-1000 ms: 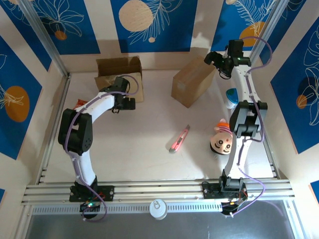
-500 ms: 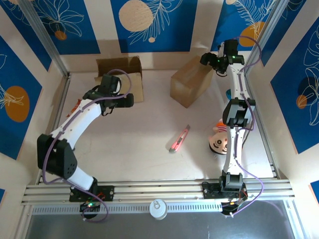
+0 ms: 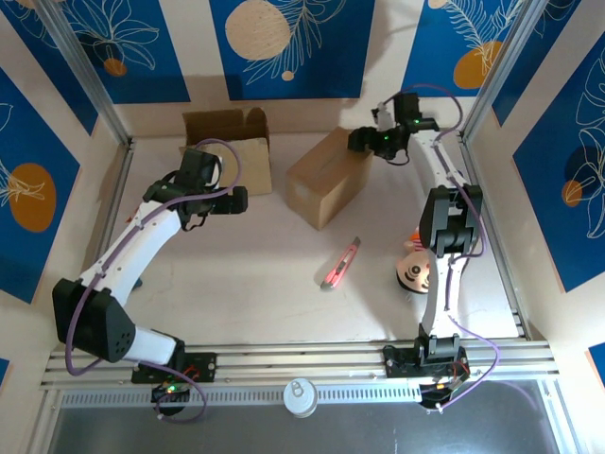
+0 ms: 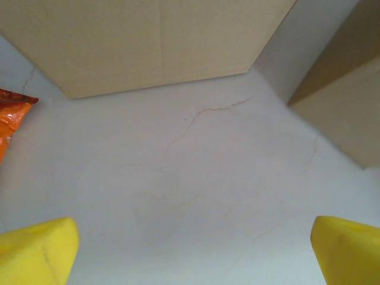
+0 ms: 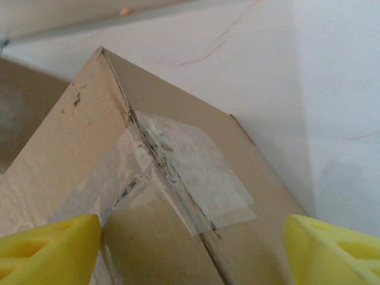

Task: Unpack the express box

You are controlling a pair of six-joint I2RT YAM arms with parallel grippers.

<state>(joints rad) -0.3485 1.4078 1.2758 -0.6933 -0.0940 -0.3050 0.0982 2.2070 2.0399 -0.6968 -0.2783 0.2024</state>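
Right jaws apart, straddling box at its taped corner (probably to shift it toward the middle of the counter); left jaws wide apart over bare counter, idle.

A pale, off-white counter lies under soft, even light, its surface crossed by thin reddish hairline cracks. Cream walls close it in on three sides, each hung with blue panels: the back wall shows a pale disc and white leaf outlines, the left wall and right wall each an orange disc. Silver aluminium posts rise at the far corners, and ribbed aluminium rails run along the near edge
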